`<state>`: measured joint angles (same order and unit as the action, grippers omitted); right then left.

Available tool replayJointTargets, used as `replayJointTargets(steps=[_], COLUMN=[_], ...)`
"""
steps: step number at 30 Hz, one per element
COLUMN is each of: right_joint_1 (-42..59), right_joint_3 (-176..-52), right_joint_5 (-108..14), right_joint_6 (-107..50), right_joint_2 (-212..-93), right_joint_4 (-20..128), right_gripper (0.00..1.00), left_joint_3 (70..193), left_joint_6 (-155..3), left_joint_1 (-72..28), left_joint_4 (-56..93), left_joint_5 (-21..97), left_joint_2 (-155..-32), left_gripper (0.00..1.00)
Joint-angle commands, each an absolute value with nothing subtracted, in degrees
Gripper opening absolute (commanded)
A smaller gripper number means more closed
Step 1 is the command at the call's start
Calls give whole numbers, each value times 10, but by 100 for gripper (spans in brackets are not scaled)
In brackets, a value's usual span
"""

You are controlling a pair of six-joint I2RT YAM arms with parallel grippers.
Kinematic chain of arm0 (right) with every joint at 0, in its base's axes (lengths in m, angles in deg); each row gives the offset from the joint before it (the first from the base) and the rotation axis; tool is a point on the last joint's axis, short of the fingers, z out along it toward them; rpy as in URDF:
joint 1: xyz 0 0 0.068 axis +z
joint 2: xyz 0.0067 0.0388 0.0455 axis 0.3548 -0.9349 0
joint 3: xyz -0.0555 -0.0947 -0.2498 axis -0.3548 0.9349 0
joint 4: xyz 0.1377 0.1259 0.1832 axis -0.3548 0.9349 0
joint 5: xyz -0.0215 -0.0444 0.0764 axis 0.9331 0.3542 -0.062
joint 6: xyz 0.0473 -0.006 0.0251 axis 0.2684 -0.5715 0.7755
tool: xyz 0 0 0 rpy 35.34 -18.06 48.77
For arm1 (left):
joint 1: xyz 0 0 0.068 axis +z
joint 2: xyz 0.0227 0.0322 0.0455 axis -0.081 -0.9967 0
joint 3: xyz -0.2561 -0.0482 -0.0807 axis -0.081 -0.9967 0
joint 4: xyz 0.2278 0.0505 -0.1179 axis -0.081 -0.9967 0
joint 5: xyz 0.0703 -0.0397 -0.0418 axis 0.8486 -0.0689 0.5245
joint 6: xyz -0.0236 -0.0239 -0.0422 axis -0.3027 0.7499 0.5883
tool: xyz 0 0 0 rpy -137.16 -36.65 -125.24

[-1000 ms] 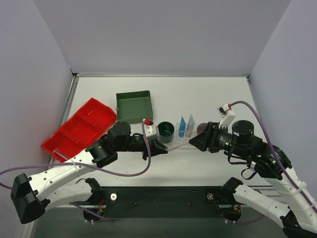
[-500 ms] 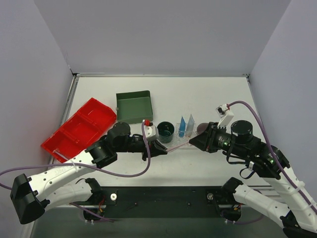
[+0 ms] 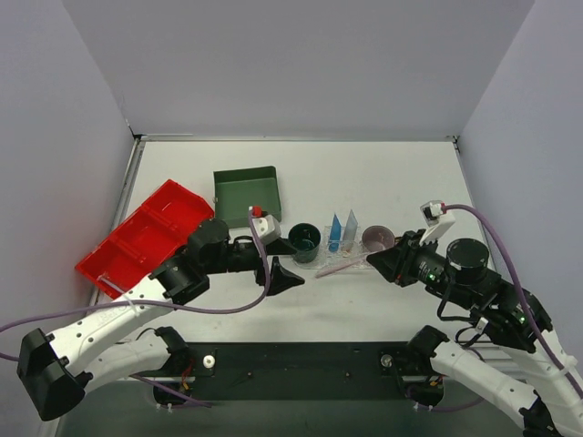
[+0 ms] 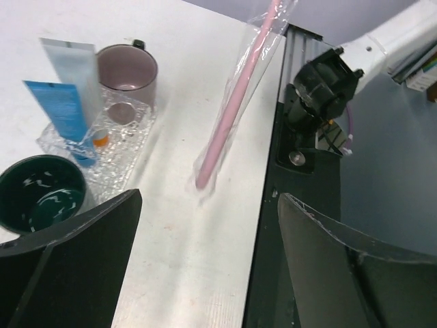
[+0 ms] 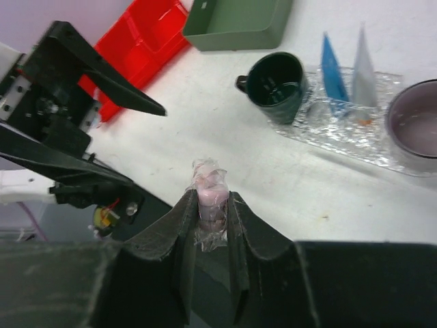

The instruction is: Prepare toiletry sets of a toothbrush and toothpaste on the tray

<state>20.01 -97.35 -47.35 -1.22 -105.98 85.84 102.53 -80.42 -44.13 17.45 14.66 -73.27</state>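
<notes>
The top camera is looking down from above and behind the arms, sitting far enough off to be taking in the whole counter [image 3: 392, 173] and both arms. The left wrist camera is riding close over the counter, facing out between the fingers of the left pincer [image 4: 209, 198] toward the right arm's base [image 4: 321, 89]. The right wrist camera is looking the opposite way, along the right pincer [image 5: 212, 198], facing back at the left pincer. All three views are sharing the tray [image 5: 345, 154] and the dark green mug [image 5: 276, 85]. Both wrist views are also catching the toothbrush [image 4: 239, 102].
</notes>
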Motion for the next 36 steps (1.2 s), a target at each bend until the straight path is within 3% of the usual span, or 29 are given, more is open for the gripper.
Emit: replayJointTargets(steps=[1, 10, 36], right_joint_1=[196, 196, 196], right_joint_3=[-980, -945, -843], right_joint_5=[-346, -214, -232], right_joint_6=[-80, -156, -185], right_joint_2=[-1035, -1019, -1032], right_joint_4=[898, 883, 737], right_gripper=[0, 0, 0], left_joint_3=[1026, 1022, 1017], left_joint_6=[-779, -792, -809], left_joint_1=[-411, -390, -383], left_joint_4=[214, 203, 190], left_joint_5=[179, 216, 281], left_joint_2=[-700, -696, -690], left_gripper=[92, 92, 92])
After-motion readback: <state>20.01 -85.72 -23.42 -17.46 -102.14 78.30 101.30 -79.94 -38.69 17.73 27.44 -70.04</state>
